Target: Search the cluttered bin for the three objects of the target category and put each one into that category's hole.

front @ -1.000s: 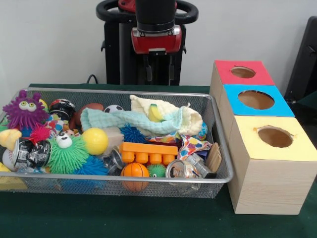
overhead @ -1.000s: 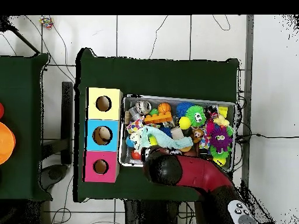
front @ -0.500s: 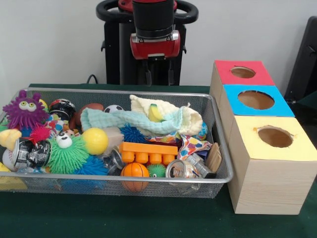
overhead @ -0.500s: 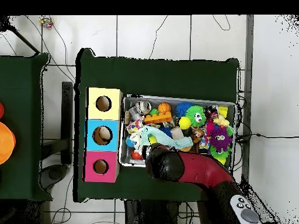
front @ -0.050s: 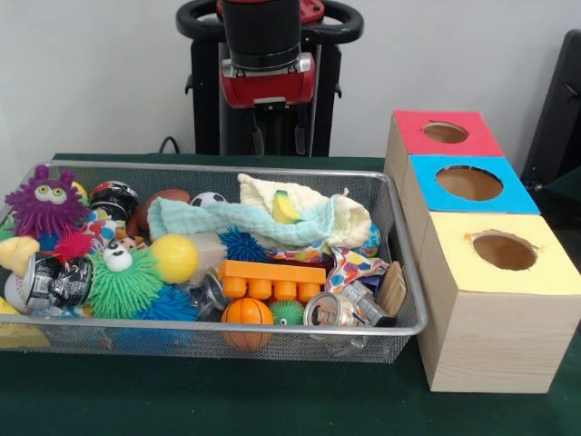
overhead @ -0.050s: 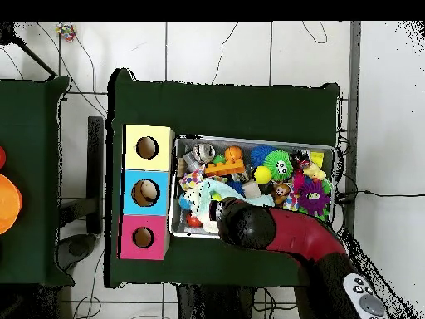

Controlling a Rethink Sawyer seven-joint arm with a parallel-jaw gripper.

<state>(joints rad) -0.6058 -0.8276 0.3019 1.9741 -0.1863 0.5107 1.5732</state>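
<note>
Gripper (front @ -0.050s: pixel 276 139) shifted left above bin (front @ -0.050s: pixel 399 236) (far edge), apparently spread, empty, clutter unmoved.

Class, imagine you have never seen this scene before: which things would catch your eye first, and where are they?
Most striking is the wire bin in the middle of the green table, heaped with bright toys, such as a purple googly-eyed monster at one end. Beside the other end stand three boxes with round holes, topped red, blue and yellow. Above the bin's far side hangs the gripper.
</note>
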